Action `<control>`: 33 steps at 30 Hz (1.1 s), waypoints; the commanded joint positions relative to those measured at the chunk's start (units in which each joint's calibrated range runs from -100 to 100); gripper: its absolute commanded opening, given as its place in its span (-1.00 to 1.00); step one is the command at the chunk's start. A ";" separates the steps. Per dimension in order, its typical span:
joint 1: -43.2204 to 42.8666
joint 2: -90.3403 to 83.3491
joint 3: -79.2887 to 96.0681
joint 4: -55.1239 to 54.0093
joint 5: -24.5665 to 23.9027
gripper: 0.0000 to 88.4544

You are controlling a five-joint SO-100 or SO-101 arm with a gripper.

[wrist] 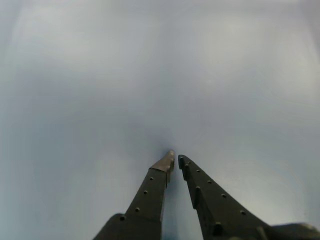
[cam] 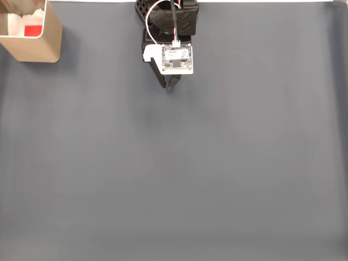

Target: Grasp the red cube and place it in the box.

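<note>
Dark fingers (wrist: 175,159) sit nearly together, holding nothing, over bare grey desk (cam: 174,179). At ten o'clock in the fixed view, the red cube (cam: 33,31) lies inside the box (cam: 41,49). Placing looks done; next, likely just resting.

In the fixed view the box (cam: 33,44) stands on the worktop (cam: 179,174) in the top left corner, and the cube (cam: 33,31) lies inside it, on the padding (cam: 19,23) and against the wall nearest the bottom of the picture. The arm (cam: 168,22) stands at the top edge near the middle, well to the right of the box, with a circuit board (cam: 177,58) on its wrist and the jaws pointing down the picture, tips nearly together, over bare worktop; the wrist view shows them just above that surface, nothing between them
</note>
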 commanded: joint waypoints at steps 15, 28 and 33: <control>1.14 -0.69 0.81 11.70 -0.68 -1.00; 1.21 -0.69 0.81 11.70 -0.83 -1.00; 1.21 -0.69 0.81 11.70 -0.83 -1.00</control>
